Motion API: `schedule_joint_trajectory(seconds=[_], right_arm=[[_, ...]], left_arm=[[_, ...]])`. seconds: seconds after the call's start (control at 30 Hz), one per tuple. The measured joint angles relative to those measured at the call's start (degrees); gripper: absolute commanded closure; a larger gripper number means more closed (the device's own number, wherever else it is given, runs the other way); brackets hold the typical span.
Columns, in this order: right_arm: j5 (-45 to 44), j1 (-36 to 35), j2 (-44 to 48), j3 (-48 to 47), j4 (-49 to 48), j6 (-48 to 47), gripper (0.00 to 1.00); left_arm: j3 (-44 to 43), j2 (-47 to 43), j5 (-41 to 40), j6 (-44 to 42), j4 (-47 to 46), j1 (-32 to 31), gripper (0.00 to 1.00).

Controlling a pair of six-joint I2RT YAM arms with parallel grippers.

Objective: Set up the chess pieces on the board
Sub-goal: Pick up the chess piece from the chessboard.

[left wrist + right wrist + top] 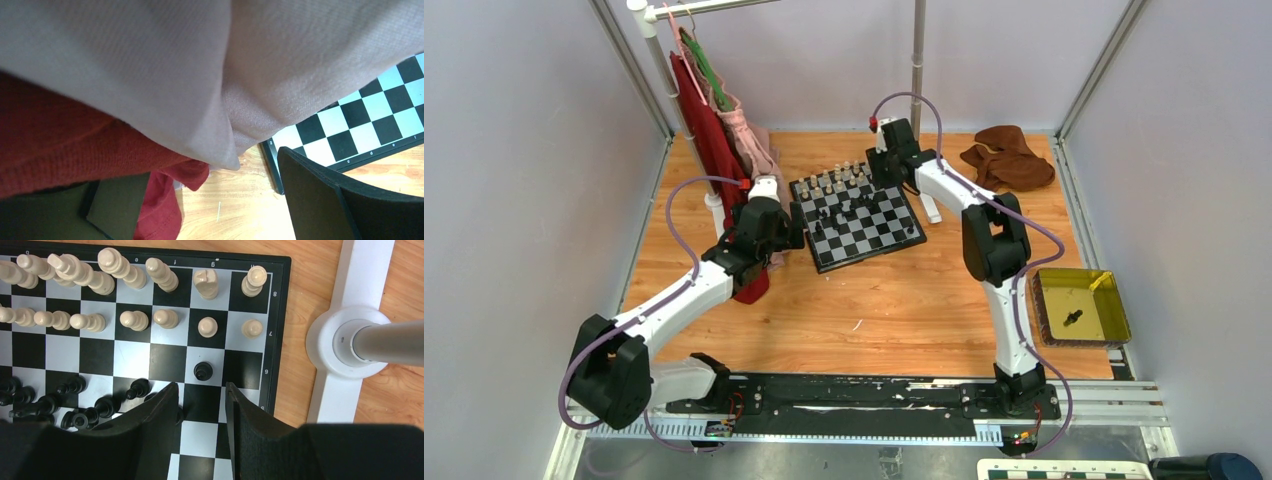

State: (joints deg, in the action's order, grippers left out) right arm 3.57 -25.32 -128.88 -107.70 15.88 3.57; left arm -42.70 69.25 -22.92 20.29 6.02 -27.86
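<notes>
The board (pixel 879 228) lies at the back middle of the table. Cream pieces (pixel 125 275) stand in two rows along its far edge. Black pieces (pixel 75 405) cluster near the board's middle, and one black pawn (pixel 203 371) stands alone. My right gripper (pixel 201 395) hovers open and empty over the board's squares (pixel 130 357), just short of that pawn; it also shows in the top view (pixel 877 178). My left gripper (pixel 796 226) is open and empty at the board's left edge. In its wrist view (pixel 210 200) it sits under hanging cloth, with the board corner (pixel 370 125) to the right.
Pink cloth (pixel 200 65) and red cloth (pixel 60 145) hang from a rack (pixel 714 150) over my left gripper. The rack's white foot and pole (pixel 345 345) stand just right of the board. A brown cloth (pixel 1009 158) lies back right. A yellow tray (pixel 1114 310) holds a small dark item (pixel 1072 319).
</notes>
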Motion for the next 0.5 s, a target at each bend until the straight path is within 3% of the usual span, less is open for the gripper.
schedule_joint_trajectory(seconds=[0.5], right_arm=[[0.50,0.00,-3.85,-2.34,-0.04,-0.50,0.59]], left_arm=[[0.00,0.87,-0.04,-0.13,-1.20,0.26,0.00]])
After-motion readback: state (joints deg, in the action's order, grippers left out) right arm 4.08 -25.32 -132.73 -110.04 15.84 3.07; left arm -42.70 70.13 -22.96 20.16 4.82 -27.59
